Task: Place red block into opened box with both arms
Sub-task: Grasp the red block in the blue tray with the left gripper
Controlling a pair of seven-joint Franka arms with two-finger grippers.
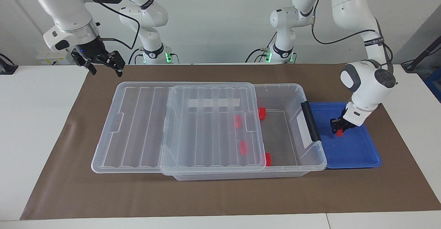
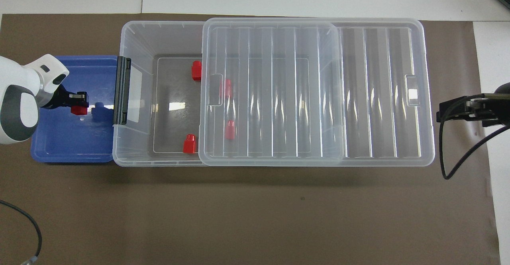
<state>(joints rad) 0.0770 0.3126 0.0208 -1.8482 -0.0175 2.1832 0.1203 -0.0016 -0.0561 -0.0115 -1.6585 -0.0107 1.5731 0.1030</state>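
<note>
While my left pincer hangs over the blue tray at the left arm's end of the worktop, its fingers are clamped tight on the red block, which sits between them just above the tray floor; seen from overhead, the block casts a small shadow on the blue beside it. Just beside the tray stands the opened box, its black end clip facing the tray. Its ribbed clear lid is slid toward the right arm's end, leaving the tray-side part of the box uncovered. Four more red blocks lie on the box floor: two in the uncovered part, two seen through the lid. My right pincer waits in the air with its fingers spread wide and nothing between them, over the brown mat near the lid's corner at the right arm's end.
</note>
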